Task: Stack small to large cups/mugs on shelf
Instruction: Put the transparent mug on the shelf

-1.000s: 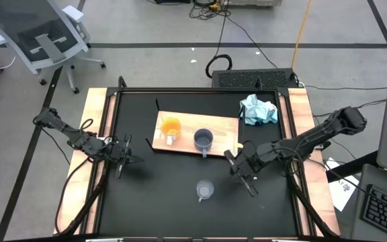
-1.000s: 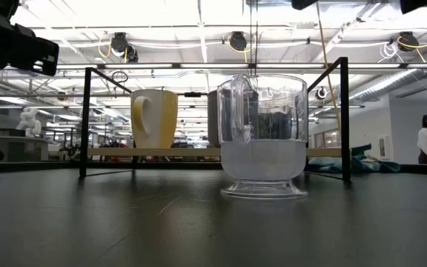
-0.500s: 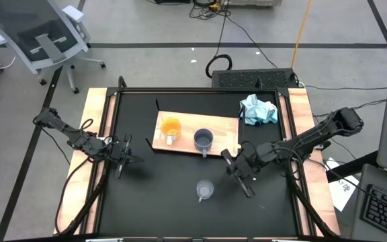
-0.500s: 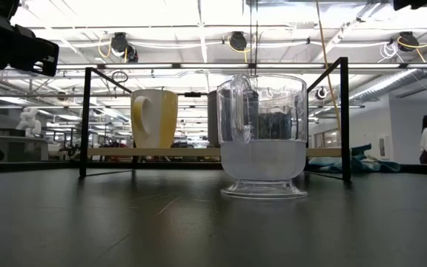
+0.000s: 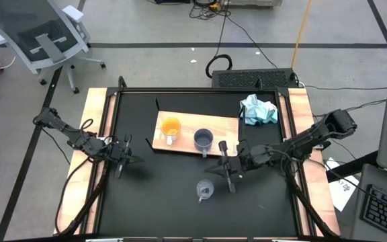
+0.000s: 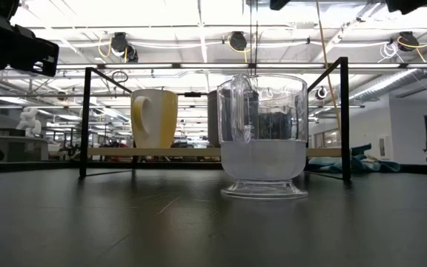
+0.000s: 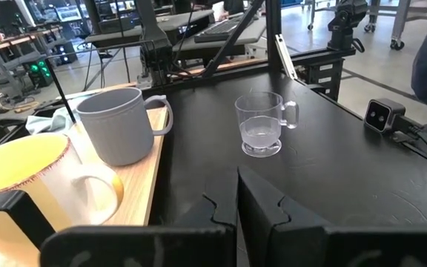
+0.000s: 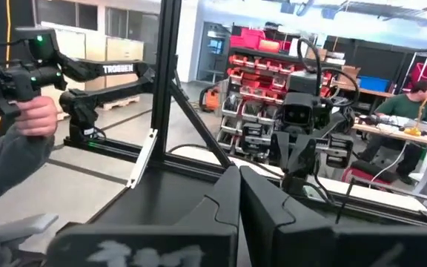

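Clear glass cup [image 5: 205, 191] sits alone on the black table while my orange mug [image 5: 170, 128] and blue-grey mug [image 5: 203, 140] stand unstacked on the shelf [image 5: 222, 125], right gripper [image 5: 228, 176] pressed together beside it, empty.

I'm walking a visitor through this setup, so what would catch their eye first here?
Probably the clear glass cup, standing alone on the black table in front of the shelf, with the shut right gripper just beside it. On the shelf stand the orange mug and blue-grey mug; the left gripper waits at the table's left.

Two mugs [image 5: 187, 134] on shelf [image 5: 220, 128]
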`<state>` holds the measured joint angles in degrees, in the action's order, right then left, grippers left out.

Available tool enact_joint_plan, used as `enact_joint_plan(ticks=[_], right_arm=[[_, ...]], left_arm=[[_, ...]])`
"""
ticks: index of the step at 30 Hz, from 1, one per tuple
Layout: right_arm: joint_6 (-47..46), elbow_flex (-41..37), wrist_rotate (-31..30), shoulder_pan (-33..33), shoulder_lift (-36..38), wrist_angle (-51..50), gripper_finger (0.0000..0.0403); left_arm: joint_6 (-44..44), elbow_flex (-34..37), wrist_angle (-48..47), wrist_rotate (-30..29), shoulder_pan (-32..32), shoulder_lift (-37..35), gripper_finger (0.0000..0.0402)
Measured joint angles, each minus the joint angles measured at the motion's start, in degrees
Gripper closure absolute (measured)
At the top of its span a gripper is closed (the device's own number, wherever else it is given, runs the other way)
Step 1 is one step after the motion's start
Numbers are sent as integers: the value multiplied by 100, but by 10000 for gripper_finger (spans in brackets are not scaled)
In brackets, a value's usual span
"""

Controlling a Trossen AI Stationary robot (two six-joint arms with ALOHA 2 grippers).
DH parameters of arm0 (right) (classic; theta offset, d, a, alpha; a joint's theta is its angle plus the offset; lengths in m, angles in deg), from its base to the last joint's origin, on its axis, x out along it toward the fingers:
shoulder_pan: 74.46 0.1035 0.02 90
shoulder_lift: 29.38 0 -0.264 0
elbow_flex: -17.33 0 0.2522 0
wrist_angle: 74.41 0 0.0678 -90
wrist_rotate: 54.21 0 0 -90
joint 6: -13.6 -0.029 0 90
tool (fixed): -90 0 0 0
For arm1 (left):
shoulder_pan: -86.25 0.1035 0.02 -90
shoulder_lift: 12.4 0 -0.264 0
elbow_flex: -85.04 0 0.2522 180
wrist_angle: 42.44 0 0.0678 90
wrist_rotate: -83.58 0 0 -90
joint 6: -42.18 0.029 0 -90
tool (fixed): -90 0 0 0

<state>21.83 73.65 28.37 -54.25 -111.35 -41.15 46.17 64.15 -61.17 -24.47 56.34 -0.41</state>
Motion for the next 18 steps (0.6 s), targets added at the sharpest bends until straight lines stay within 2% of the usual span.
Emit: enact_joint_plan(ticks=[8, 13, 18], right_arm=[[0, 1050, 125, 26, -634, -1344, 403], [-48, 1139, 589, 26, -720, -1157, 403], [-105, 1139, 619, 22, -709, -1073, 403]], left_arm=[[-9, 2, -2, 1, -2, 0, 391], [-14, 2, -11, 2, 0, 0, 392], [-79, 2, -156, 2, 0, 0, 391]])
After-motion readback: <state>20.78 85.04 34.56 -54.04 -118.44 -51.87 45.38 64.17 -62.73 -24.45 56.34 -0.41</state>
